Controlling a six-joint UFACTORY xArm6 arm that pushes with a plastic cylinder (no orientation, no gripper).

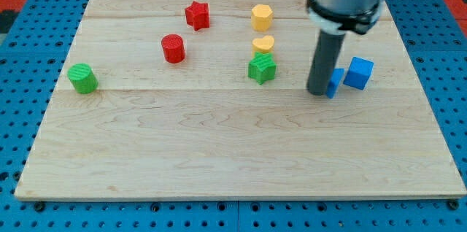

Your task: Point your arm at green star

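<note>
The green star [262,68] lies on the wooden board [219,152], a little right of the middle, touching a yellow heart block [263,44] just above it. My tip [317,91] rests on the board to the right of the green star, roughly a block and a half away. It stands right against a blue block [335,82] that the rod partly hides.
A blue cube [358,72] sits right of the hidden blue block. A yellow hexagon [262,17], a red star [197,14] and a red cylinder [173,48] lie toward the view's top. A green cylinder [82,78] is at the left.
</note>
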